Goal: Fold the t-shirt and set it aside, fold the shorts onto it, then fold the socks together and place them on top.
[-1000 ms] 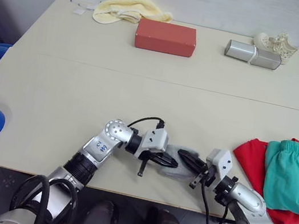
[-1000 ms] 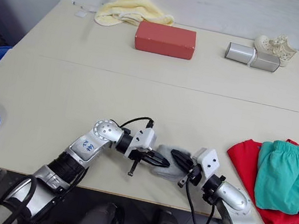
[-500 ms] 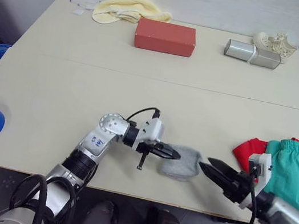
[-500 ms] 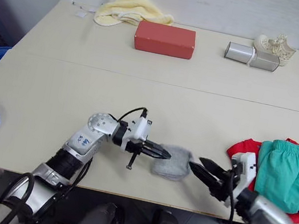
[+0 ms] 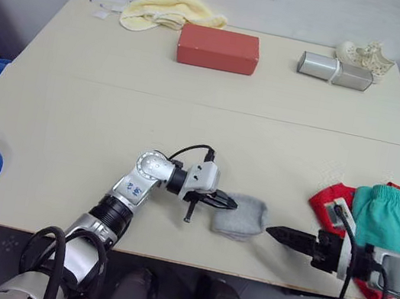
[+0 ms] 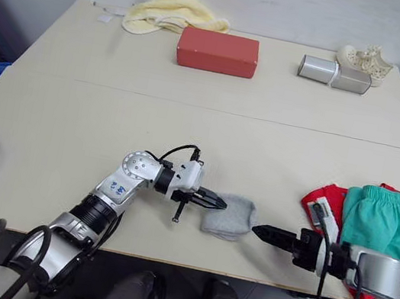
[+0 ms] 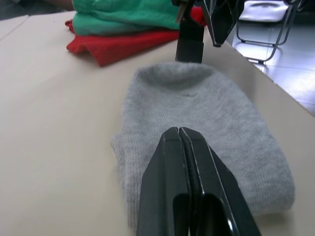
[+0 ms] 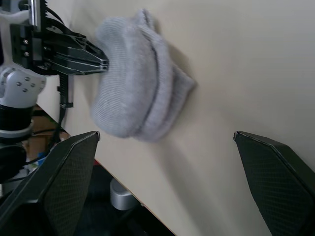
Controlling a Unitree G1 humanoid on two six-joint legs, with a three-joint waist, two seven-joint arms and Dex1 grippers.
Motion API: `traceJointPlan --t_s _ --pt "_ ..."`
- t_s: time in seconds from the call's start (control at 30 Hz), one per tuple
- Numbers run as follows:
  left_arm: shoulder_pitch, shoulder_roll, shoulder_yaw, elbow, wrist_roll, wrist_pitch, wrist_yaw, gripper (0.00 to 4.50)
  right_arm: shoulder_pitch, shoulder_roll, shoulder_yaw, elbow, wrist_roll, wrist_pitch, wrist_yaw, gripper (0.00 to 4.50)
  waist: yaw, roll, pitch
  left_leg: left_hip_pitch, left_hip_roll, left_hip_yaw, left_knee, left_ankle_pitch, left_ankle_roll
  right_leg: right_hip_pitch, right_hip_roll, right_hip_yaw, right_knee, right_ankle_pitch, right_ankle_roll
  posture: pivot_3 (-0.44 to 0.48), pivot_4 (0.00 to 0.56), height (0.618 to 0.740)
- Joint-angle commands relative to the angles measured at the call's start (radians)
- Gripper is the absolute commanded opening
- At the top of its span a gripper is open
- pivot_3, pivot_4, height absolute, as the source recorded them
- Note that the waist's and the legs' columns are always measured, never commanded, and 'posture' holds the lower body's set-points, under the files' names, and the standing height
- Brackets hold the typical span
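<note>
Left hand (image 5: 227, 200): fingers pressed together, tips at the left edge of the socks (image 5: 241, 216), lower centre of the frame.
Right hand (image 5: 278, 232): fingers spread wide, just right of the socks, apart from them.
Socks: grey, folded together, flat on the worktop (image 5: 189, 124).
Shorts (image 5: 395, 221): teal, lying on the red t-shirt (image 5: 328, 201), lower right.

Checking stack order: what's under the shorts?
The folded t-shirt lies under the shorts, red edges showing around them on the table. Its covered middle can't be seen.
</note>
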Motion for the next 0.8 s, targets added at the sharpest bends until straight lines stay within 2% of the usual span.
traceJointPlan --t_s 0.03,0.3,0.33,0.43,0.73,0.77,0.8 --pt "0.017 -0.004 0.001 -0.015 -0.003 -0.010 0.004 0.00 -0.025 0.050 0.098 0.026 0.051 0.002 -0.094 4.47 -0.001 0.000 0.000 0.000 0.000 0.000 0.000 0.000 0.000 0.000 0.000 0.000 0.000 0.000 0.000 0.000 0.150 0.740" --pt "0.025 0.006 0.006 -0.014 0.001 -0.017 0.004 0.00 -0.102 0.139 0.182 0.084 0.074 -0.005 -0.195 4.47 -0.022 -0.004 -0.002 0.001 0.001 0.000 -0.001 0.001 -0.001 0.001 0.001 0.000 0.000 0.000 0.000 0.000 0.150 0.740" --pt "0.023 0.006 0.007 -0.011 0.001 -0.018 0.005 0.00 -0.106 0.145 0.186 0.085 0.067 -0.002 -0.195 4.30 -0.023 -0.004 -0.002 0.001 0.001 0.000 -0.001 0.001 -0.001 0.001 0.001 0.000 0.000 0.000 0.000 0.000 0.150 0.740" --pt "0.020 0.007 0.009 -0.007 0.003 -0.021 0.009 0.00 -0.115 0.170 0.189 0.091 0.068 -0.007 -0.206 3.56 -0.023 -0.004 -0.003 0.001 0.002 0.000 -0.001 0.001 -0.001 0.000 0.001 0.000 0.000 0.000 0.000 0.000 0.150 0.740" --pt "0.037 0.020 0.030 -0.016 -0.013 -0.014 0.017 0.00 -0.124 0.209 0.191 0.089 0.077 -0.025 -0.215 0.34 -0.023 -0.004 -0.003 0.000 0.002 0.000 -0.002 0.001 -0.001 0.000 0.001 0.000 0.000 0.000 -0.001 0.000 0.150 0.740" --pt "0.038 0.020 0.037 -0.021 -0.022 -0.008 0.016 0.00 -0.121 0.208 0.184 0.087 0.079 -0.030 -0.214 0.10 -0.023 -0.004 -0.003 0.001 0.002 0.000 -0.002 0.001 -0.001 0.000 0.001 0.000 0.000 0.000 -0.001 0.000 0.150 0.740" --pt "0.038 0.020 0.048 -0.028 -0.037 0.002 0.015 0.00 -0.116 0.204 0.176 0.084 0.087 -0.035 -0.216 0.04 -0.022 -0.004 -0.003 0.000 0.002 0.000 -0.001 0.001 -0.001 0.000 0.001 0.000 0.000 0.000 -0.001 0.000 0.150 0.740"
